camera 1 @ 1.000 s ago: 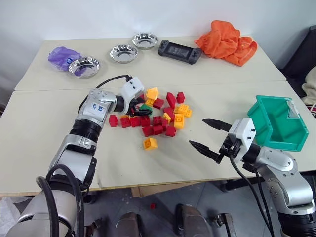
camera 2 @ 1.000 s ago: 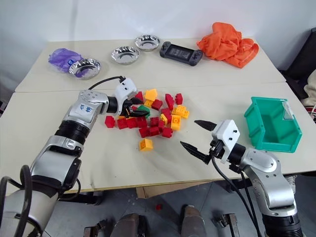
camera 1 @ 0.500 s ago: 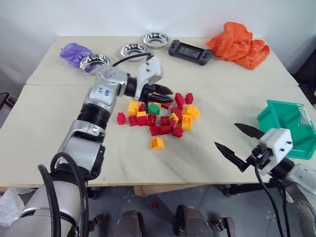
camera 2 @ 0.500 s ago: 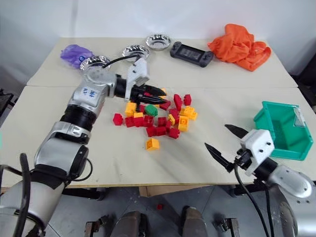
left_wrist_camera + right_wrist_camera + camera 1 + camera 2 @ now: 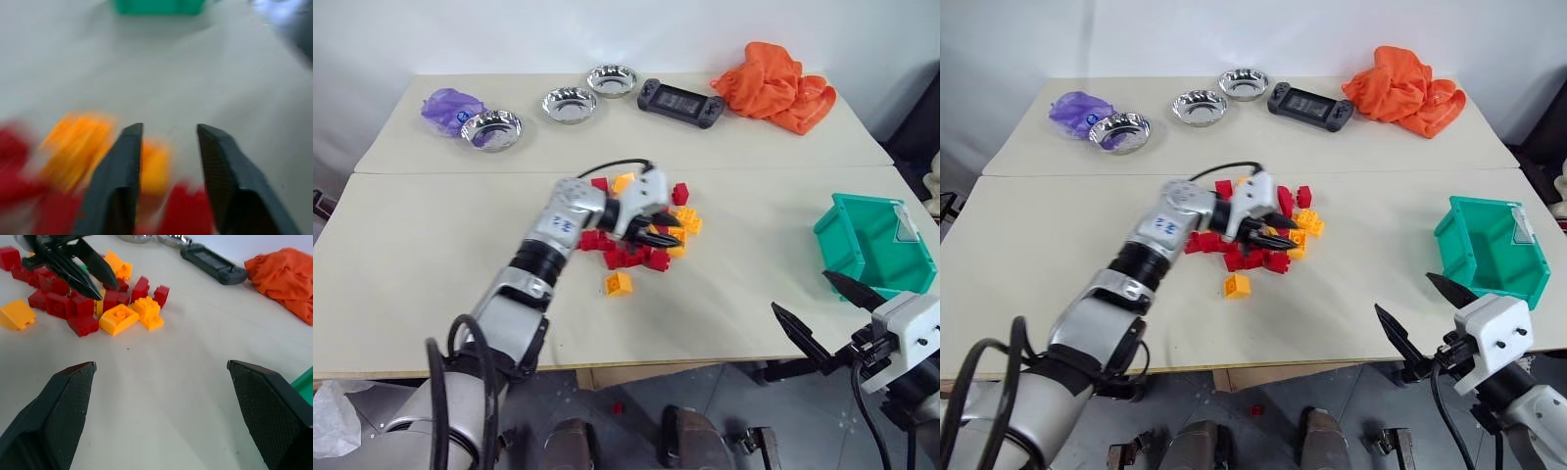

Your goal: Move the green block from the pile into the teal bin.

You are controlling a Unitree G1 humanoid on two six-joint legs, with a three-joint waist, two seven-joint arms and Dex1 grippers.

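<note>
The pile [image 5: 628,258] of red, yellow and orange bricks lies mid-table. My left gripper [image 5: 677,233] reaches low over its right side, fingers apart, and the left wrist view shows bare table and a yellow brick between them, nothing held. The green block [image 5: 84,268] shows as a thin green sliver behind those fingers [image 5: 93,264] in the right wrist view. At the table's right edge stands the teal bin [image 5: 871,245], its open front facing me. My right gripper [image 5: 803,297] hangs wide open and empty off the near right edge, below the bin.
A single yellow brick [image 5: 618,284] lies apart in front of the pile. Along the far table sit three steel bowls [image 5: 567,103], a purple bag [image 5: 445,105], a black game controller [image 5: 679,102] and an orange cloth [image 5: 773,83].
The left gripper swung right and slightly up over the pile, shut briefly, then opened again; it now covers the green block. The right gripper drew back toward the near right edge. The camera shifted too.
</note>
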